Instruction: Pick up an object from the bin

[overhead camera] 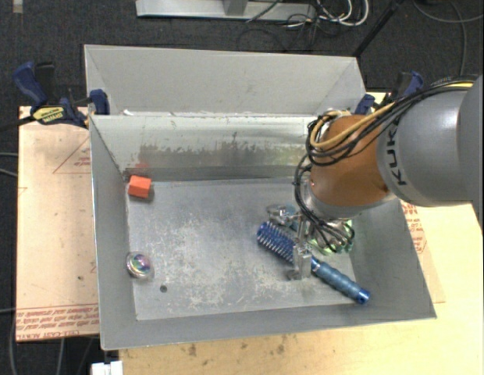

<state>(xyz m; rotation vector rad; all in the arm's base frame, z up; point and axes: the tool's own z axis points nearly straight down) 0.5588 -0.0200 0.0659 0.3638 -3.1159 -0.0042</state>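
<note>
Much bare bin floor (pixel 218 264) beside pincer (pixel 302 266) — blue brush (pixel 339 281) beneath

A robotics lab: KUKA arm (pixel 429 151) over grey metal bin (pixel 218 80), cables (pixel 339 6) behind.

Grey metal bin (pixel 211 233), floor scuffed. Contents: orange block (pixel 140 187) in far left corner; shiny round trinket (pixel 138 265) at left, toward front; blue brush (pixel 339 281) at right front; green item (pixel 341 241) just behind it.

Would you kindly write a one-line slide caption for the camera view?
The pincer hangs over a blue brush on the right of the bin; orange block far left.
</note>
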